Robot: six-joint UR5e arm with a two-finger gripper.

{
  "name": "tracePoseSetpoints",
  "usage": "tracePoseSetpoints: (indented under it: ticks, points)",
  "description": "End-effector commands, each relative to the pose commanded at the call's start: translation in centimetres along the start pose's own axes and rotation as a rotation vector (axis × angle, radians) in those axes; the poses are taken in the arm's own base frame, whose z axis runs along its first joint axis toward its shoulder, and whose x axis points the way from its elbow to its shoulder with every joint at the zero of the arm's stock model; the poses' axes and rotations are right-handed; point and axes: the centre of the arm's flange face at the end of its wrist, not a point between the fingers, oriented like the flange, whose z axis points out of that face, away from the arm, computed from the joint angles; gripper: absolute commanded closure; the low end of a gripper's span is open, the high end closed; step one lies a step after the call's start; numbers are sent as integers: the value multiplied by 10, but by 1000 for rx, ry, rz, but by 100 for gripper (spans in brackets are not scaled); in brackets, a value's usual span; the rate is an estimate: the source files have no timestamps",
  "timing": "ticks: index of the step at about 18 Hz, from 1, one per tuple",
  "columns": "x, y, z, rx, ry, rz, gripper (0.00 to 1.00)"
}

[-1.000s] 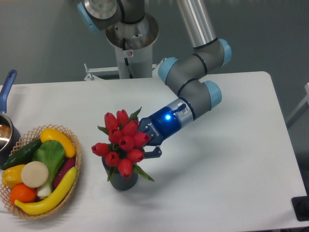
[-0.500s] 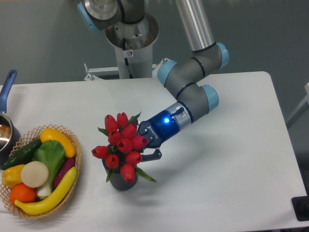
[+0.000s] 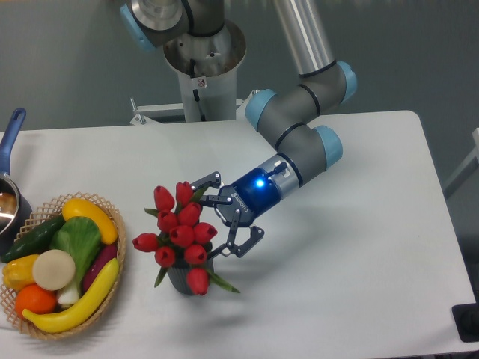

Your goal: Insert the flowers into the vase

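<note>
One bunch of flowers (image 3: 178, 235) stands in the vase (image 3: 184, 280); my gripper (image 3: 223, 215), spread wide beside it, holds nothing; next I retreat.

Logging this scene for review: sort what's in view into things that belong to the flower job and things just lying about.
Job: flowers; vase; end effector, open beside the bouquet.
Lying about: basket of vegetables; blue-handled pot at the left edge.

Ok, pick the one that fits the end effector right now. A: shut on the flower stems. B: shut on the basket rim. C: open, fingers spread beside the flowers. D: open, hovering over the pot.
C: the end effector has its fingers spread apart beside the flowers, which sit in the vase.
</note>
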Motion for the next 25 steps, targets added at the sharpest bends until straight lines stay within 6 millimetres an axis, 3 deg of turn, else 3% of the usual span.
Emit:
tracePoseSetpoints:
  ticks: [8, 10, 11, 14, 16, 18, 21, 25]
  points:
    - [-6, -29, -40, -288, -117, 99, 0]
    - [-9, -49, -55, -344, -160, 141, 0]
    - [-9, -65, -69, -394, -200, 172, 0]
    - [-10, -97, -147, -547, -380, 201, 0]
    - [-6, -104, -184, -679, -475, 186, 0]
    - [-1, -112, -210, -770, -543, 182, 0]
    - [4, -149, -248, -801, -635, 212, 0]
    - [11, -171, -274, -966, -666, 173, 0]
